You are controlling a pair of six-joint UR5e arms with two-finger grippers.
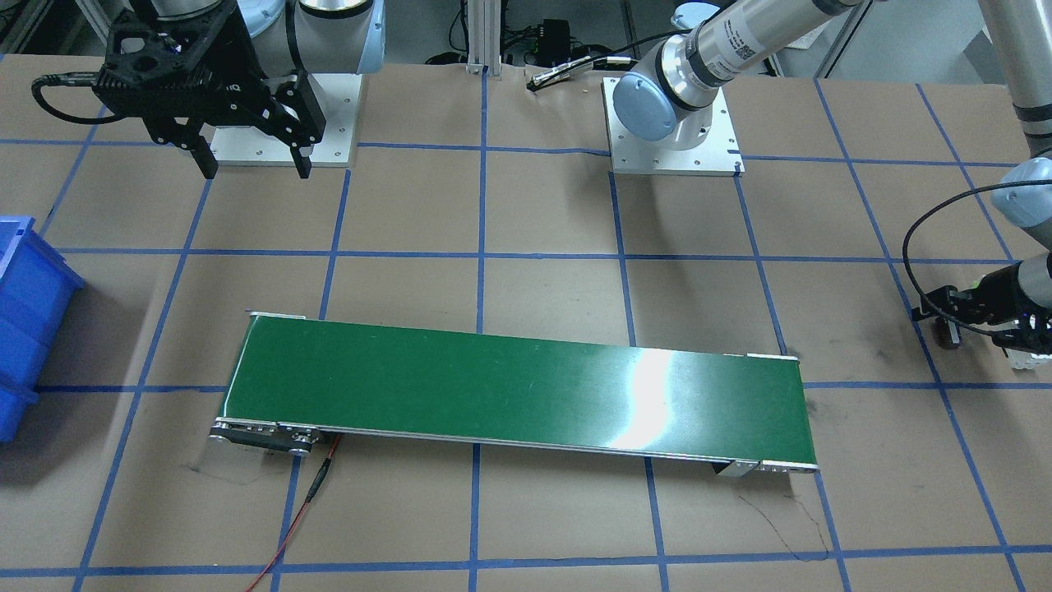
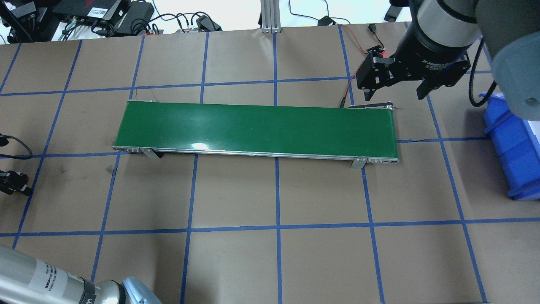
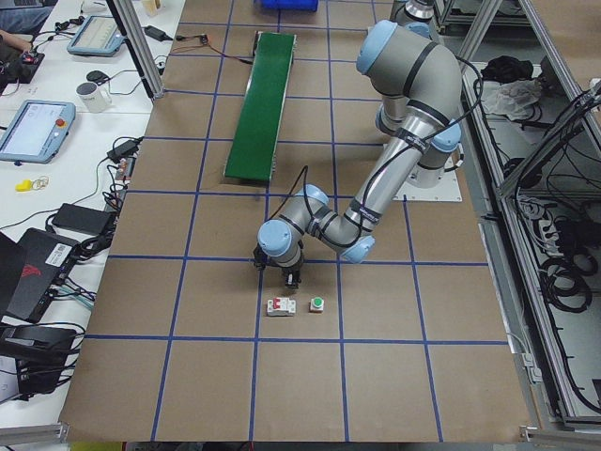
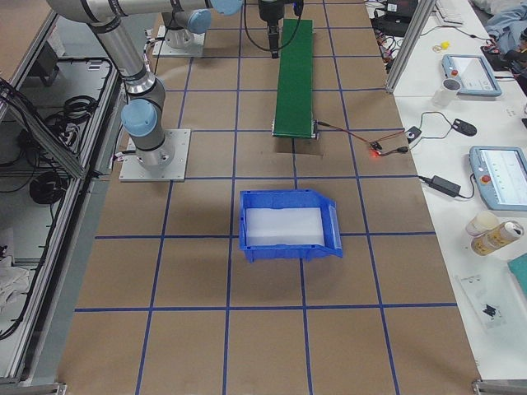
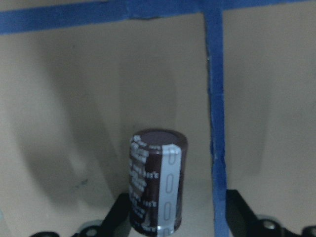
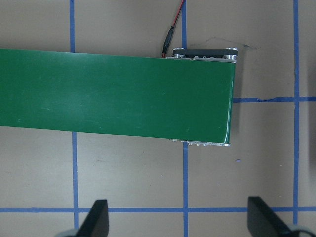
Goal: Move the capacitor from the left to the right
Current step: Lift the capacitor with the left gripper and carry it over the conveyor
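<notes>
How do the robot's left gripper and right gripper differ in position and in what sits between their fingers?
The left gripper sits low at the table; the right gripper hangs near the end of the green conveyor. The left gripper straddles the capacitor; the right gripper is empty. Both are open.

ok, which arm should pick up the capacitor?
Left. The left gripper is down at the table, with the capacitor lying on its side between its open fingers. The right gripper hangs open above the right end of the green conveyor, nowhere near the capacitor.
</notes>
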